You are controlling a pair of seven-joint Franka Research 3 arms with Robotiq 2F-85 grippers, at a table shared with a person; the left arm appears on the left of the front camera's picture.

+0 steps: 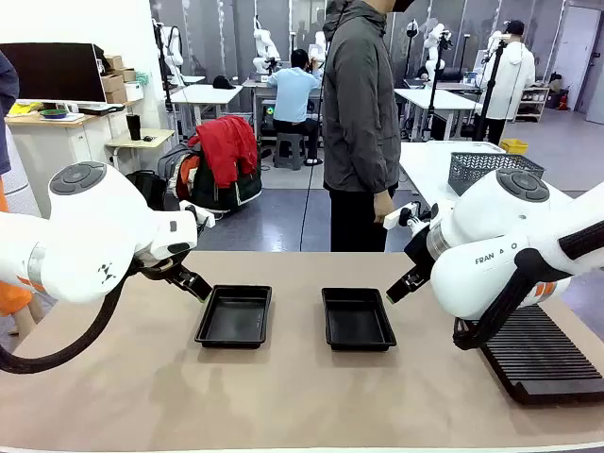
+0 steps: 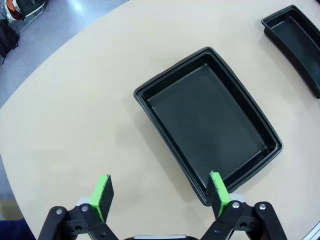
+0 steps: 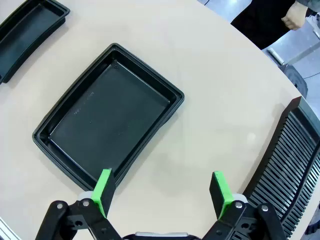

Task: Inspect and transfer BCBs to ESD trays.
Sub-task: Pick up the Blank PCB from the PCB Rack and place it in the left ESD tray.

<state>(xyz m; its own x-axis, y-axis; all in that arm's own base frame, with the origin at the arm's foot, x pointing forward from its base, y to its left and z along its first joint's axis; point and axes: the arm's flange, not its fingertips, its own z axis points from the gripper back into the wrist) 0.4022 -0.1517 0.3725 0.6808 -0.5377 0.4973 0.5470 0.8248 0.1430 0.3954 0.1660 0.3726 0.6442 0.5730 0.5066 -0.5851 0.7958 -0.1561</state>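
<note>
Two black ESD trays sit side by side, slightly apart, at the middle of the table [image 1: 283, 401]: the left tray [image 1: 234, 316] and the right tray [image 1: 357, 319]. The left fingers [image 2: 102, 195] hang released and spread wide just off the left tray's far left corner. The right fingers [image 3: 104, 187], likewise released, hang off the right tray's far right corner. A ribbed black rack [image 1: 540, 357] lies near right. A person [image 1: 359, 113] stands at the far side.
</note>
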